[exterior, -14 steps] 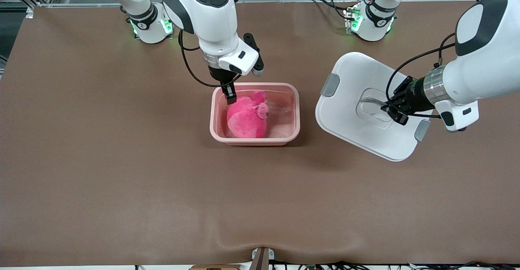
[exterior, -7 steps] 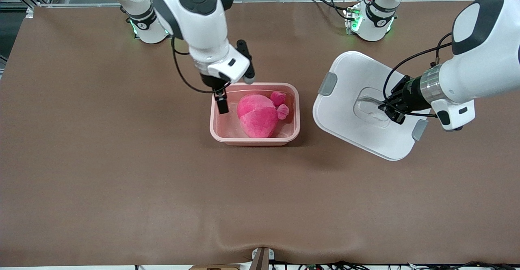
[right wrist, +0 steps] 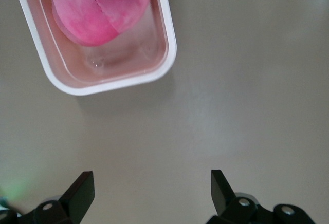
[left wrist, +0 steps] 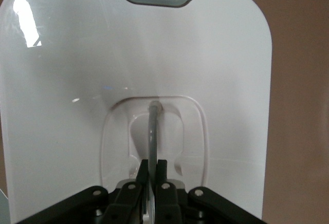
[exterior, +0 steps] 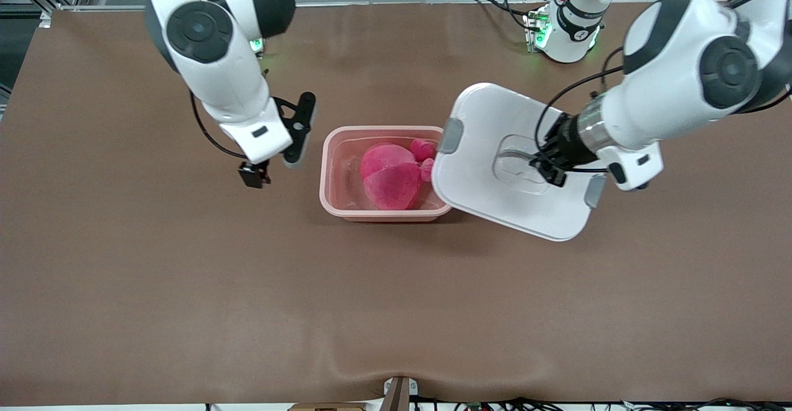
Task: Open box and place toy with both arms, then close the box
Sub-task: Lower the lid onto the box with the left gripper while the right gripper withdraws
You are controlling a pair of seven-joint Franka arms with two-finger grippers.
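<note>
The pale pink tub (exterior: 327, 200) of the box stands open at the table's middle, with the bright pink plush toy (exterior: 391, 177) lying in it; both also show in the right wrist view, the tub (right wrist: 167, 54) and the toy (right wrist: 97, 8). My left gripper (exterior: 550, 173) is shut on the clear centre handle (left wrist: 152, 131) of the white lid (exterior: 489, 145) and holds the lid tilted in the air, its grey-clipped edge (exterior: 451, 135) over the tub's rim toward the left arm's end. My right gripper (exterior: 253, 174) is open and empty over bare table beside the tub, toward the right arm's end.
The brown table (exterior: 396, 299) stretches wide on all sides of the tub. The arms' bases (exterior: 566, 30) stand along the edge farthest from the front camera.
My right gripper has let go of the toy, left the tub and moved toward the right arm's end. My left gripper has carried the lid toward the tub until its edge overlaps the rim.
</note>
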